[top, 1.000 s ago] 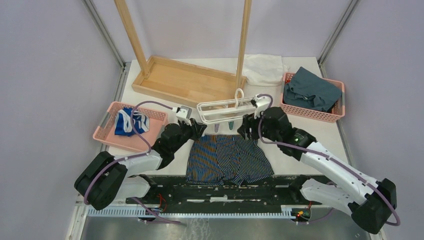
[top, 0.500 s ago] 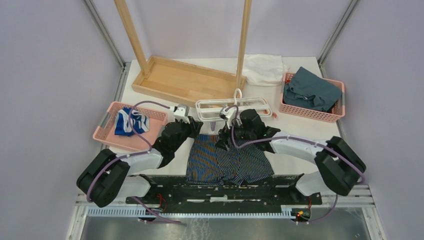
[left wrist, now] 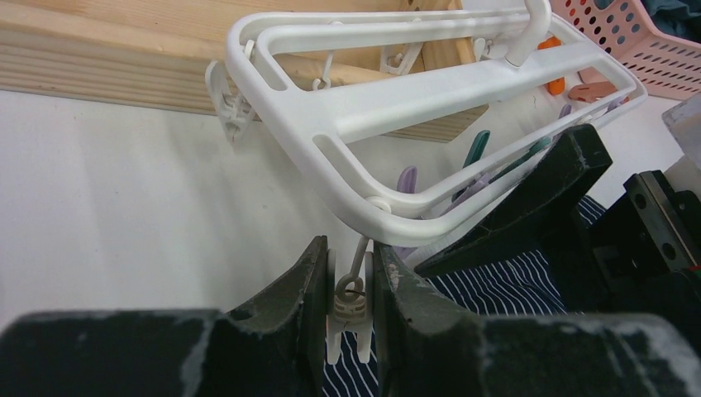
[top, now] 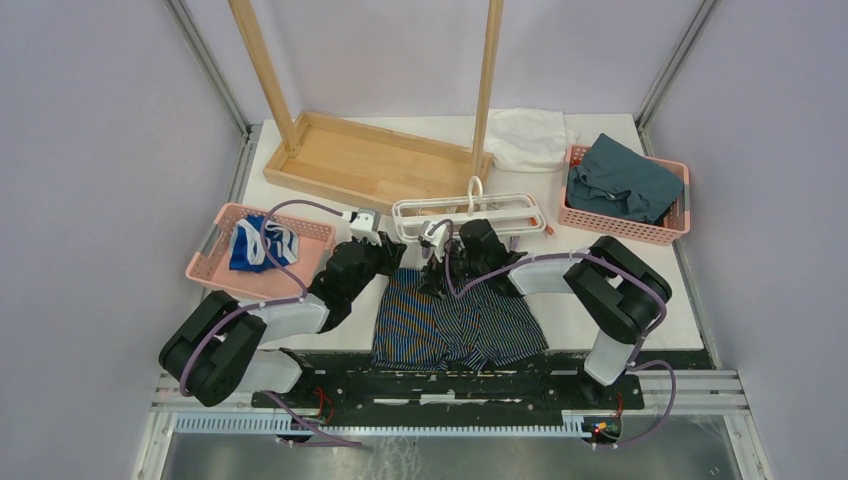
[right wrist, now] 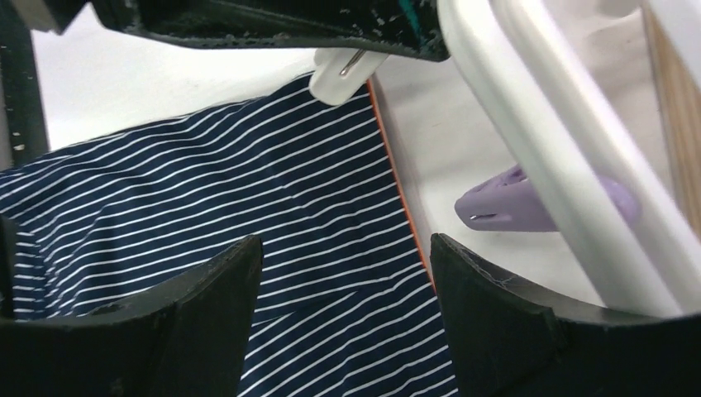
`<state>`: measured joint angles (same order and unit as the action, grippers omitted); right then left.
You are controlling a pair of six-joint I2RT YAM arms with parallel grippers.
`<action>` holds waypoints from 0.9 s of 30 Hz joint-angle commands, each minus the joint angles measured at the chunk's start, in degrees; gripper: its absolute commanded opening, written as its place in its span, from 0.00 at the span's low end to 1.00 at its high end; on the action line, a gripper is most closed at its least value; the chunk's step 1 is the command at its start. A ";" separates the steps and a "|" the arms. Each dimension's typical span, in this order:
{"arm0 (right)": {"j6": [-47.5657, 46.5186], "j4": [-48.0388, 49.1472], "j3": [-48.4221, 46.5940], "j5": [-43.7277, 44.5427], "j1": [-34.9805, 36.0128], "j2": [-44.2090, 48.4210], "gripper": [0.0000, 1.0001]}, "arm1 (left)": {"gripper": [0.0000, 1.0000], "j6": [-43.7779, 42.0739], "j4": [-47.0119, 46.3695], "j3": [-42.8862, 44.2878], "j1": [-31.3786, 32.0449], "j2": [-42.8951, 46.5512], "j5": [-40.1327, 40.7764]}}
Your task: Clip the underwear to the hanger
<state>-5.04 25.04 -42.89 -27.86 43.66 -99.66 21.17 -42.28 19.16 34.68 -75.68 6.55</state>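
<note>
We are finding the task in its early part: the underwear (top: 460,320) is lying spread flat at lower centre of the overhead view, and we are seeing no clip biting it yet. The hanger (top: 470,213) is lying just above the waistband. The left gripper (left wrist: 347,269) is reaching in from the lower left and pinching a white clip (left wrist: 347,308) dangling from the frame's near corner, at the fabric's orange-trimmed edge. The right gripper (right wrist: 343,273) is hovering low over the striped cloth, jaws standing wide apart and holding nothing. We are judging that feeding cloth into the clips is what remains.
</note>
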 commanded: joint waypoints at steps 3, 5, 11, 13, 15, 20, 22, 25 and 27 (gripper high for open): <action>-6.54 1.61 -3.79 4.47 0.05 -1.68 0.82 | 0.03 -3.27 1.82 3.74 -0.57 -0.08 3.21; -6.94 -1.38 -5.30 5.09 0.07 -2.69 0.82 | 0.03 -3.49 2.13 3.61 -0.57 0.64 4.11; -7.12 -4.13 -5.91 7.03 0.10 -4.14 0.80 | 0.03 -2.63 -0.08 2.96 -0.57 -0.09 2.25; -7.04 -4.42 -5.60 8.20 0.20 -4.44 0.79 | 0.03 -2.52 0.01 3.31 -0.57 -0.74 1.77; -7.45 -4.94 -5.50 10.04 0.43 -4.58 0.78 | 0.03 -2.38 -0.40 3.31 -0.57 -1.40 1.75; -8.30 -5.58 -5.79 11.75 1.26 -4.81 0.72 | 0.03 -2.18 -0.61 3.59 -0.57 -2.26 0.98; -9.28 -7.13 -6.47 12.46 1.91 -5.05 0.66 | 0.03 -2.18 -0.61 3.56 -0.57 -2.19 0.90; -9.93 -7.79 -6.02 12.93 2.30 -4.94 0.53 | 0.03 -2.33 -0.53 3.60 -0.57 -2.03 0.85; -9.63 -6.88 -5.21 13.20 2.39 -4.26 0.44 | 0.03 -2.43 -0.44 3.56 -0.54 -1.93 0.96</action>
<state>-13.39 18.41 -47.79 -17.47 45.56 -104.01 20.05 -40.56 20.95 34.30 -77.62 6.81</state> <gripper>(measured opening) 0.503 0.294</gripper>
